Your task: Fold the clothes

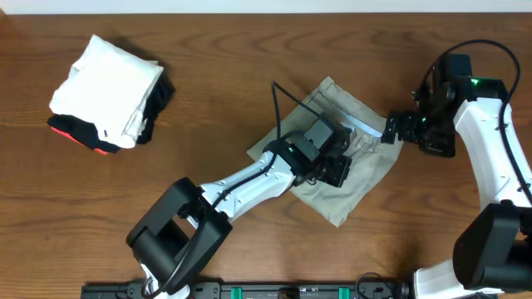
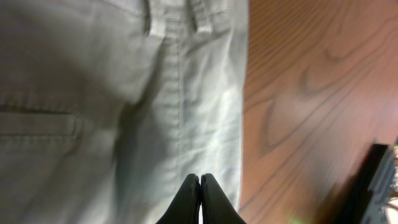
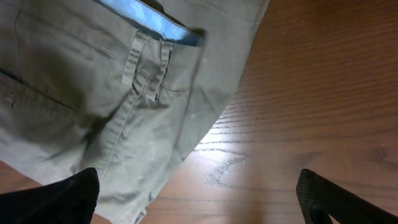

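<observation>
The clothes, a pair of light khaki trousers (image 1: pixel 366 172), lie folded into a compact bundle in the middle of the wooden table. My left gripper (image 1: pixel 338 172) is over the bundle's centre. In the left wrist view it (image 2: pixel 200 182) is shut, tips together with no cloth visible between them, above the fabric (image 2: pixel 93 93) near its right edge. My right gripper (image 1: pixel 389 129) hovers at the bundle's right side by the waistband. In the right wrist view it (image 3: pixel 196 190) is wide open with nothing between the fingers, straddling the trousers' edge (image 3: pixel 93 93) and bare wood.
A white folded garment (image 1: pixel 108 83) sits on black and red folded garments (image 1: pixel 87 137) at the far left of the table (image 1: pixel 249 75). The left arm's body crosses the front middle. A black cable loops over the trousers' left side.
</observation>
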